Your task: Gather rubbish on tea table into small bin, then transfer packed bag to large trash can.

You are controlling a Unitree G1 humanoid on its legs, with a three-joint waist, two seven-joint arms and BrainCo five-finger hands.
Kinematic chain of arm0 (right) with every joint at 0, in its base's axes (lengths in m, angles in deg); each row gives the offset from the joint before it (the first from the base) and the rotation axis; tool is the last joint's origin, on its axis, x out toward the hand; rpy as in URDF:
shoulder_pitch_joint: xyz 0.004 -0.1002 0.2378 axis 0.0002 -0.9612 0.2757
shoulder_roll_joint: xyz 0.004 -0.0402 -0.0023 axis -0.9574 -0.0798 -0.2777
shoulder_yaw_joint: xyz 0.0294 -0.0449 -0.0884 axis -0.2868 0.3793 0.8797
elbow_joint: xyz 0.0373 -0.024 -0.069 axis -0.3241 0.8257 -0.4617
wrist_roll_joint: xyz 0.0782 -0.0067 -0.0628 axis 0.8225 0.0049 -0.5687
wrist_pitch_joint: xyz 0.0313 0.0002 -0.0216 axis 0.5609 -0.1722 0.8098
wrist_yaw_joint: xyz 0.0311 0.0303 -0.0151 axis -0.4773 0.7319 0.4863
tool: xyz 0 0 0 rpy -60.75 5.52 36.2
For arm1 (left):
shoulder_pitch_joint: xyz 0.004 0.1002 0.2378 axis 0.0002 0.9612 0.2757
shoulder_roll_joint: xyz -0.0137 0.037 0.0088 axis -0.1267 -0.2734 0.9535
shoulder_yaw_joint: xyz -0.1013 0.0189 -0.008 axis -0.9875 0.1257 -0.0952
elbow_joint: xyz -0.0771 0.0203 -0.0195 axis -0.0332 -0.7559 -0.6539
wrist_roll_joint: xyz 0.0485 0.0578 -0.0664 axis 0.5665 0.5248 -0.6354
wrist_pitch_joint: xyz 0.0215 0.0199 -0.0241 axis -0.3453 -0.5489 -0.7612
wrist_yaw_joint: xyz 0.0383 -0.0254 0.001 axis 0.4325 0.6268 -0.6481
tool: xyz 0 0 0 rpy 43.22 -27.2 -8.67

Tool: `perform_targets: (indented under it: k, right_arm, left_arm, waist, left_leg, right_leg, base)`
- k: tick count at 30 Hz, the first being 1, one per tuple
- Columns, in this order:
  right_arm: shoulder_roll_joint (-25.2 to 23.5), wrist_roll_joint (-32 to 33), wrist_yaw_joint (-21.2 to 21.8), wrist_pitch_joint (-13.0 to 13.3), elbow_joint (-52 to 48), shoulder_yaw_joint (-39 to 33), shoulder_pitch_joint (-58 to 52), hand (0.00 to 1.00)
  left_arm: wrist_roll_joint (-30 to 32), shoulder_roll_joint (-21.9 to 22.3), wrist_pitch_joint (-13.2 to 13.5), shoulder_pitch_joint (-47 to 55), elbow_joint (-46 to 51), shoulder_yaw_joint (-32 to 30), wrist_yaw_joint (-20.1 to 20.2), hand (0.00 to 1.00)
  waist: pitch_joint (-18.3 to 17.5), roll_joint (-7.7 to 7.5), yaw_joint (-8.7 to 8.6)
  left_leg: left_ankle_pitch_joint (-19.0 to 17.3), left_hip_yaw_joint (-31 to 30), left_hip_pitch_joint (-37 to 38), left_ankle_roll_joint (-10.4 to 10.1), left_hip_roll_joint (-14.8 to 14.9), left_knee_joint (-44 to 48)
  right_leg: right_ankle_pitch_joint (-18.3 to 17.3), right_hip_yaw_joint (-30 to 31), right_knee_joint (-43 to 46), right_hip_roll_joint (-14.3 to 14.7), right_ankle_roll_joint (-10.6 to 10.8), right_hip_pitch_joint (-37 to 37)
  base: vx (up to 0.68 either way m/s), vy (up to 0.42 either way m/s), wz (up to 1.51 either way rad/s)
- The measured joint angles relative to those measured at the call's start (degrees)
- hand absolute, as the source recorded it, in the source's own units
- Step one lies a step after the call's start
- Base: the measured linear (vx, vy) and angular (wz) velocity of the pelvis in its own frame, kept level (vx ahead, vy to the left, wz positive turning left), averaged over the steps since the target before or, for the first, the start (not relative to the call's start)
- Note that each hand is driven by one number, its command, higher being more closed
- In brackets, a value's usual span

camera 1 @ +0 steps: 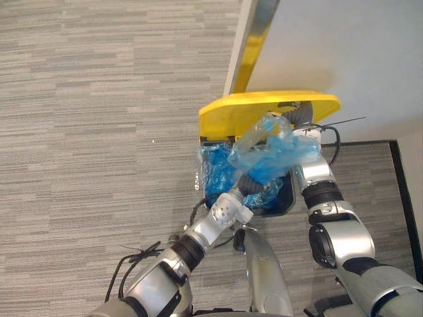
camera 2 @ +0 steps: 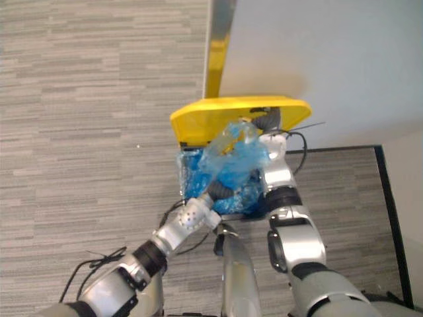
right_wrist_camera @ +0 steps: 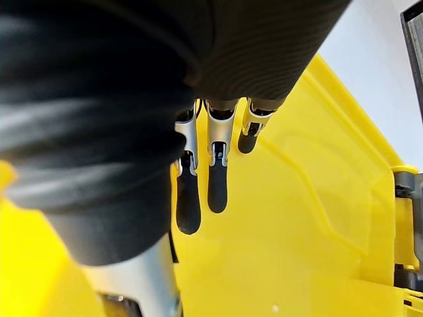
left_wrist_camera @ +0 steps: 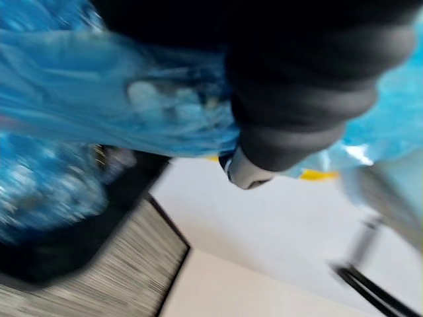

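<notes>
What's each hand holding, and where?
Right hand holds nothing: straight fingers press the yellow plastic bin lid open. Left hand is at the crumpled blue plastic bag; it holds the bag.

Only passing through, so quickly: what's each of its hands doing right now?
Left hand: closed, gripping the blue bag.
Right hand: open, straight fingers flat against the yellow lid.

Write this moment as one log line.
right hand: straight fingers against lid, lid up | left hand: at bag | bag: over can, not yet down inside
</notes>
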Motion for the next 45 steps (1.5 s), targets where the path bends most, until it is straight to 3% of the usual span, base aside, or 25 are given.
perform_targets:
  k: [3, 4, 9, 14, 20, 31, 39, 45]
  right_arm:
    - [-0.11, 0.22, 0.13, 0.19, -0.71, 2.73, 1.7, 0.0]
    - [-0.16, 0.38, 0.22, 0.64, -0.94, 3.72, 2.73, 0.0]
    - [-0.16, 1.17, 0.43, 0.95, -1.48, 6.89, 6.13, 0.0]
    - [-0.19, 2.11, 1.02, 1.05, -2.73, 9.73, 6.86, 0.0]
    - [-0.2, 2.09, 1.97, 1.03, -1.55, 11.69, 8.18, 0.0]
    - [-0.52, 1.83, 4.24, 1.02, -0.35, 13.56, 8.77, 0.0]
    - [-0.84, -0.25, 4.34, 2.02, -0.69, 10.67, -3.97, 0.0]
    - [-1.02, -0.52, 4.84, 2.05, -3.08, 3.76, -16.54, 0.0]
  left_arm:
    - [0.87, -0.12, -0.31, -2.54, -4.93, -3.61, -0.86, 1.0]
    - [1.76, -0.3, -0.61, -3.81, -7.1, -5.09, -1.17, 0.0]
    - [3.98, -0.8, -1.96, -7.89, -12.57, -10.04, -2.11, 0.0]
    - [8.09, -1.64, -4.0, -10.08, -15.44, -12.94, -2.49, 0.0]
    - [11.84, -1.87, -4.2, -10.09, -15.98, -15.1, -2.54, 0.0]
    - [11.53, -2.2, -3.97, -7.95, -13.39, -14.79, -3.06, 0.0]
    - [8.11, -3.62, -3.07, 2.93, -2.75, -14.02, -3.5, 0.0]
    - [4.32, -6.85, -1.48, 14.55, 5.32, -18.4, -3.4, 0.0]
  waist:
    - [1.17, -0.89, -0.55]
    - [1.53, -1.26, -0.9]
    - [4.55, -1.76, -1.4]
    - [5.37, -1.67, -1.78]
    - [5.36, -1.65, -2.1]
    - [5.05, -1.03, -1.88]
    - [2.35, 0.41, 0.72]
    - [1.02, 0.76, 1.89]
  left_leg:
    - [-0.8, 0.73, -1.36, -0.04, 0.59, 1.37]
    - [-1.12, 0.76, -2.91, -0.09, 1.19, 2.37]
    - [-1.3, 0.72, -5.93, -0.32, 1.64, 3.84]
    - [-1.14, 0.69, -7.74, -0.7, 1.92, 4.13]
    - [-1.24, 0.82, -7.69, -0.51, 1.69, 4.31]
    - [-1.08, 0.73, -4.29, -0.5, 1.36, 3.69]
    - [1.63, 0.38, 3.49, -0.32, -0.51, -3.41]
    - [4.16, -0.27, 10.53, -0.62, -1.86, -9.86]
  right_leg:
    - [0.39, 0.81, -0.21, 0.61, 0.23, -1.38]
    - [0.71, 0.92, -0.18, 0.94, 0.26, -2.65]
    - [1.65, 1.12, -0.04, 1.6, -0.34, -5.24]
    - [1.77, 1.09, 0.66, 1.82, -0.59, -7.24]
    - [1.76, 1.33, 0.74, 1.66, -0.63, -7.24]
    - [1.1, 1.38, 1.96, 1.35, -1.56, -4.68]
    - [-0.1, 0.5, 0.79, -0.33, -1.36, 1.38]
    - [-1.83, -0.41, 1.03, -1.56, -0.86, 6.17]
  base:
    - [-0.04, -0.008, -0.21]
    - [-0.05, -0.028, -0.16]
    - [-0.01, -0.03, -0.07]
    - [0.03, -0.022, -0.02]
    - [0.0, 0.0, 0.0]
    - [-0.01, -0.008, 0.02]
    - [-0.01, -0.035, 0.14]
    - [0.04, -0.033, 0.14]
